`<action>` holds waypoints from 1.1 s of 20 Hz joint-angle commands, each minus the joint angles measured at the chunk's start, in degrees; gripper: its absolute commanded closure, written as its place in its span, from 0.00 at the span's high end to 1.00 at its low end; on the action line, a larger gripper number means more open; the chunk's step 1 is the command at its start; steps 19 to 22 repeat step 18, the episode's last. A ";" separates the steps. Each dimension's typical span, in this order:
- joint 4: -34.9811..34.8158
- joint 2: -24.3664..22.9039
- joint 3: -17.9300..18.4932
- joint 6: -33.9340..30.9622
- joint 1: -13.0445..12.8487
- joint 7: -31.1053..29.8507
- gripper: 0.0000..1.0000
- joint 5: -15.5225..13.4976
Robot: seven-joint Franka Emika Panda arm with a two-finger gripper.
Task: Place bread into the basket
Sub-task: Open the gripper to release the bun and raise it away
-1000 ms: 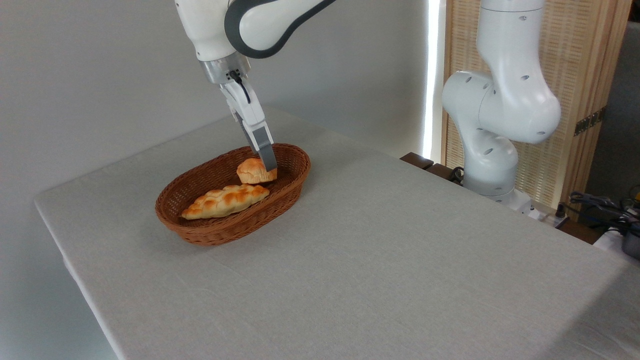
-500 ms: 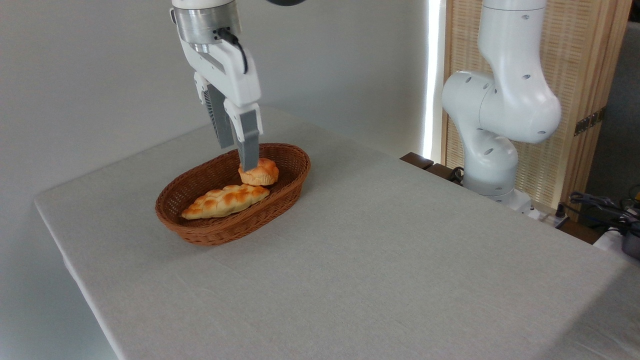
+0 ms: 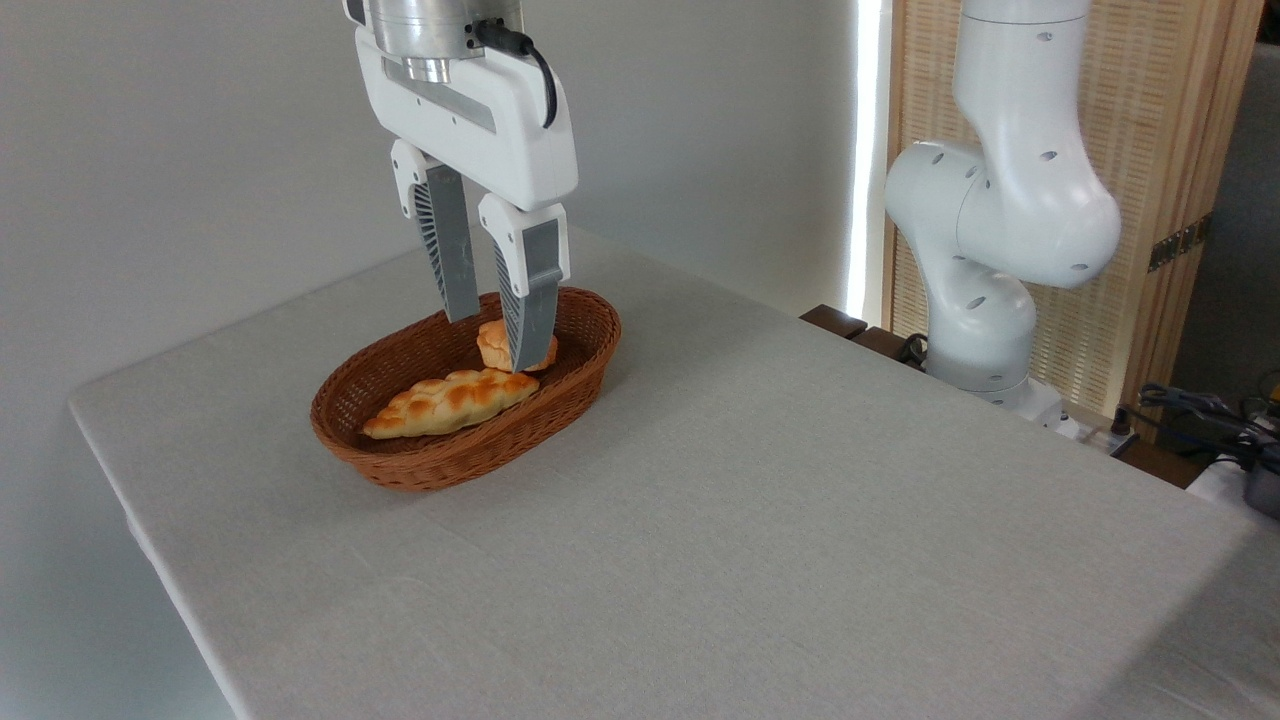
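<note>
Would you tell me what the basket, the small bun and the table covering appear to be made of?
The basket looks like reddish-brown woven wicker: the weave shows on its flared wall. The bun has a glossy golden-orange top; whether it is real bread or a plastic replica cannot be told. The table seems covered in matte pale grey cloth with a fine weave.

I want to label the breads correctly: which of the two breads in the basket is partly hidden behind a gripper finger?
The small round bun at the back of the basket. The long braided loaf lies in front, fully visible.
</note>
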 commanded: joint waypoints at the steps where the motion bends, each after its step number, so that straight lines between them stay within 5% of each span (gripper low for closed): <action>1: 2.18 1.52 0.74 -2.12 -1.09 -0.08 1.00 1.08; 6: 2.18 1.61 0.48 -3.78 -1.09 -0.35 1.00 1.17; 10: 2.27 1.69 -0.40 -3.97 -1.09 -0.35 1.00 4.24; 22: 2.18 1.78 -0.31 -4.32 -1.09 0.35 1.00 4.16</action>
